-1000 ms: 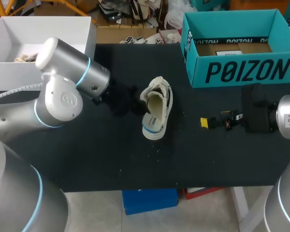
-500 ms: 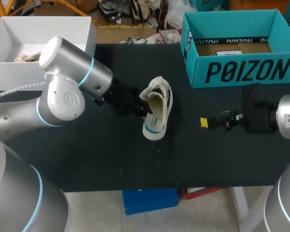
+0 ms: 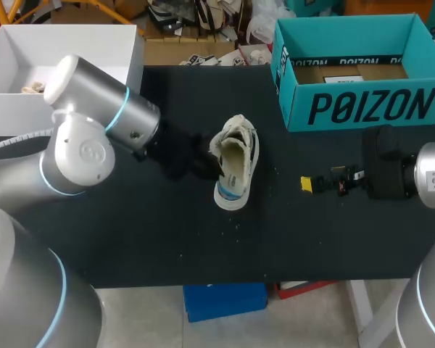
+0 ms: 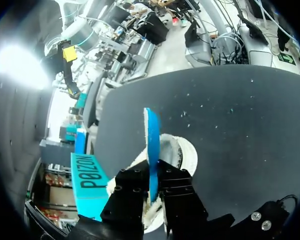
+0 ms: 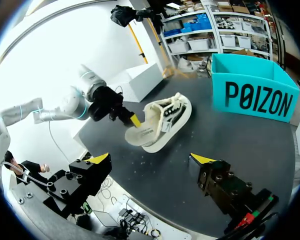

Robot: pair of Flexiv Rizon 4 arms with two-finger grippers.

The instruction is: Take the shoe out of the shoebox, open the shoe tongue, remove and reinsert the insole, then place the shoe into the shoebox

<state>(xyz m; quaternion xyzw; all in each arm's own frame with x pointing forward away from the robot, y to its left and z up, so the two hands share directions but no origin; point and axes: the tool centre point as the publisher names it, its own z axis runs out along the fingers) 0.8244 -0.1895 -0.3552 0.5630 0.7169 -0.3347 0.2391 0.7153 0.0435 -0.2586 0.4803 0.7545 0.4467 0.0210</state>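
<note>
Item: one pale low shoe, lying at the middle of the head view on the dark worktop, heel toward the lower edge of the frame, laces and tongue toward the upper edge, opening tipping toward the left. Its insole is showing in the left wrist view as a thin blue-edged sheet standing on edge between the fingers, rising out of the shoe's white opening. The left pincer, coming in from the frame's left, is sitting at the shoe's opening and appears to be pinching that sheet from both sides. Handling, as judged: the shoe is looking light and soft-walled, likely to slide or roll if tugged sideways. The insole is looking thin and floppy, likely to buckle if pushed, and is best held near its heel end. The shoe itself is best taken by the heel collar. The teal shoebox is standing open in the upper right, well apart from the shoe. The right pincer is hanging at centre right, fingers spread wide, gripping nothing.
</note>
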